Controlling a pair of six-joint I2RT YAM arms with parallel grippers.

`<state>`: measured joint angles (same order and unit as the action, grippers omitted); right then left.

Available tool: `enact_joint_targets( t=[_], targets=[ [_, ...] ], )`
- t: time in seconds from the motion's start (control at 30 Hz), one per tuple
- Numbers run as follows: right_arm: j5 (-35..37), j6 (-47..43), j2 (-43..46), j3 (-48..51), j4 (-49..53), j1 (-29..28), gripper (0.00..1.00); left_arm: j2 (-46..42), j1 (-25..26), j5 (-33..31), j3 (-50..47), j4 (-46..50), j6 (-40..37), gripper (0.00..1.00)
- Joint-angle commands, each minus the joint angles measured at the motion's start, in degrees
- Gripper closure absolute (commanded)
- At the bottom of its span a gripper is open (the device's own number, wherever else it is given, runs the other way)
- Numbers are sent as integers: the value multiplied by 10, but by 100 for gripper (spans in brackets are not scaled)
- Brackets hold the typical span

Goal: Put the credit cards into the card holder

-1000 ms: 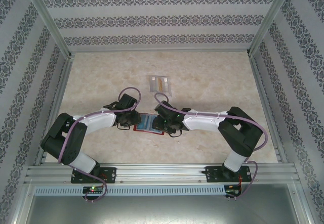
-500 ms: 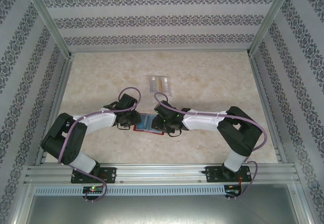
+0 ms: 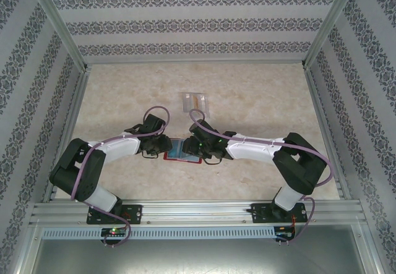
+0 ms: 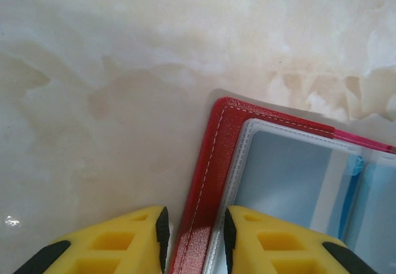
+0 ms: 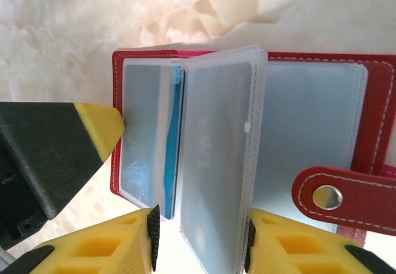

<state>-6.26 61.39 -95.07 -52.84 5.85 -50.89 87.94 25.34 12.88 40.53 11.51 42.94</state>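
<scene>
The card holder (image 3: 182, 152) lies open and flat between the arms, with the blue card (image 5: 175, 144) tucked among its pockets. The left gripper (image 4: 195, 224) sits narrow astride the holder's red edge; hard to say if it's squeezing or just pinning. The right gripper (image 5: 199, 221) is partway open around a raised clear pocket leaf (image 5: 216, 150), not clearly clamping it. The leaves look floppy and slick, so a free corner is probably the spot to pinch. There's plenty of bare table (image 3: 266, 101) beyond the holder, and the clear case (image 3: 196, 102) is well apart.
</scene>
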Motion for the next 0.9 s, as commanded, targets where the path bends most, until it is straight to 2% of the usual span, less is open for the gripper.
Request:
enact_joint_targets(
  t=[0.0, 0.2, 0.3, 0.67, 0.87],
  targets=[
    [2, -11, 10, -8, -27, -8, 59, 12, -9, 64, -30, -33, 19, 67],
    [3, -4, 19, -8, -62, -10, 58, -7, -54, 157, -63, -107, 72, 66],
    [-4, -9, 6, -23, -58, -10, 58, -23, -77, 182, -74, -128, 99, 59],
    [-49, 15, -72, -67, -104, -28, 57, -123, -171, 188, -93, -50, 75, 48],
    [-40, -4, -50, -58, -77, -28, 57, -122, -181, 188, -81, -14, 29, 47]
  ],
)
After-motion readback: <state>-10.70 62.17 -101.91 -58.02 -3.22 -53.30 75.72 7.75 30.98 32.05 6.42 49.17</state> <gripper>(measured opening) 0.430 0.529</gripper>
